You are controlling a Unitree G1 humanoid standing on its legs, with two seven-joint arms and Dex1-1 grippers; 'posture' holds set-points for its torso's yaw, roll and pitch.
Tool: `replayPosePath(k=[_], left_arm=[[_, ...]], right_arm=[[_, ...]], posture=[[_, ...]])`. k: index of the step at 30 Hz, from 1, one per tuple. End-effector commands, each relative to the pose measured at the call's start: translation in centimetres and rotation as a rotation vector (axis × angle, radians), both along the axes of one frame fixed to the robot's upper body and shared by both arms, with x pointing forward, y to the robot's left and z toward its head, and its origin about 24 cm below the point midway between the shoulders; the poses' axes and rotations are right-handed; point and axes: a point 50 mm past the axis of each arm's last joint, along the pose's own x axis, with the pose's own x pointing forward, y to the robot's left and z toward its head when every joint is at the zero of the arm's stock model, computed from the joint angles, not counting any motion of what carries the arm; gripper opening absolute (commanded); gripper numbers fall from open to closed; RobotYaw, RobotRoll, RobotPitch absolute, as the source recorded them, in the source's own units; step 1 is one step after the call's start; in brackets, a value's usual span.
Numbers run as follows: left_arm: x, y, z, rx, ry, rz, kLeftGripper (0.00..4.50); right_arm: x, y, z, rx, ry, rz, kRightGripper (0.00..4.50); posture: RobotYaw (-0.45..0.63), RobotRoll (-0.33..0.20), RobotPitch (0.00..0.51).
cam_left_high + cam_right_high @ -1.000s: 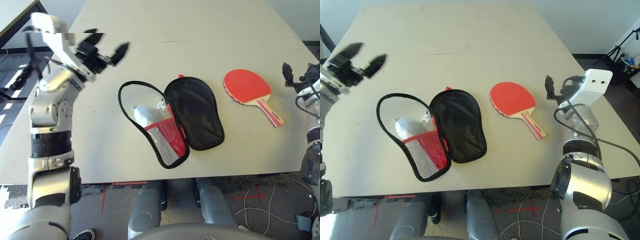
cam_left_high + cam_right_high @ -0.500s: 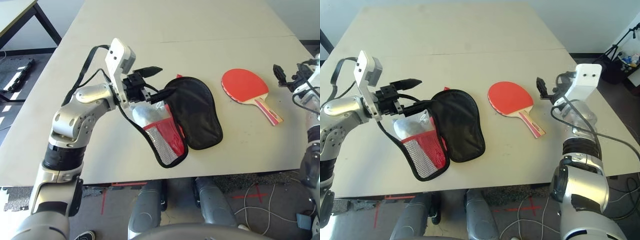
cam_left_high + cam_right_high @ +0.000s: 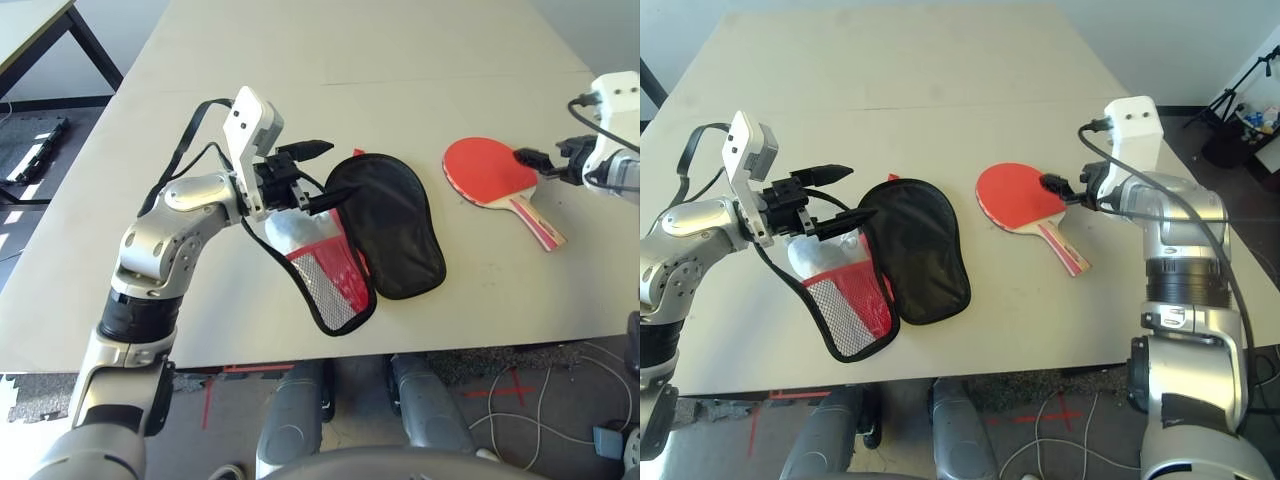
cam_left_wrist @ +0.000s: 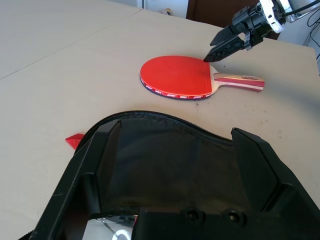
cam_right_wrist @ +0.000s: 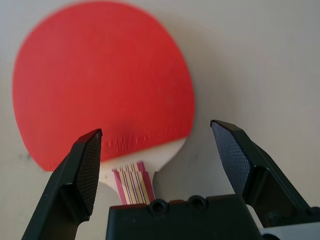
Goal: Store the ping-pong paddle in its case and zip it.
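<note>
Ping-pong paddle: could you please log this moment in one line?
left gripper: open, above case | right gripper: open, over paddle | paddle: on table, unheld

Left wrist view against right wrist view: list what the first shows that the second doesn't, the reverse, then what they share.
Left wrist view: the open case's black lining, a small red tab at its edge, and the left claw, open.

Right wrist view: raised lettering on the red rubber and the textured finger pads.

Both: the paddle with its striped handle, the table and the right claw, open.
</note>
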Motion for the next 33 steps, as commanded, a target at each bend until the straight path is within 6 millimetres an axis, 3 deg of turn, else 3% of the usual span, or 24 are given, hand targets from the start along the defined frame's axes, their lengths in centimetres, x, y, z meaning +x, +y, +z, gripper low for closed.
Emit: replayPosePath(k=[1, 5, 15, 22, 33], left_arm=[[0.0, 0.1, -0.6, 0.017, 0.016, 0.002, 4.50], [0.0, 0.1, -0.7, 0.020, 0.016, 0.003, 4.50], [-0.2, 0.0, -0.7, 0.026, 0.013, 0.009, 4.50], [-0.2, 0.0, -0.7, 0.029, 0.012, 0.014, 4.50], [0.0, 0.0, -0.7, 0.037, 0.010, 0.014, 4.50]], right_arm=[[-0.5, 0.5, 0.3, -0.057, 0.074, 0.036, 4.47], [-0.8, 0.8, 0.1, -0.089, 0.129, 0.070, 4.47], [-1.3, 1.3, -3.3, -0.128, 0.262, 0.105, 4.47], [-1.6, 1.8, -4.6, -0.123, 0.300, 0.109, 4.47], [-2.1, 2.1, -3.8, -0.157, 0.255, 0.120, 1.32]], posture=[[-0.08, 0.000, 0.203], [-0.07, 0.000, 0.202], [-0.06, 0.000, 0.209], [-0.05, 0.000, 0.213], [-0.06, 0.000, 0.214]])
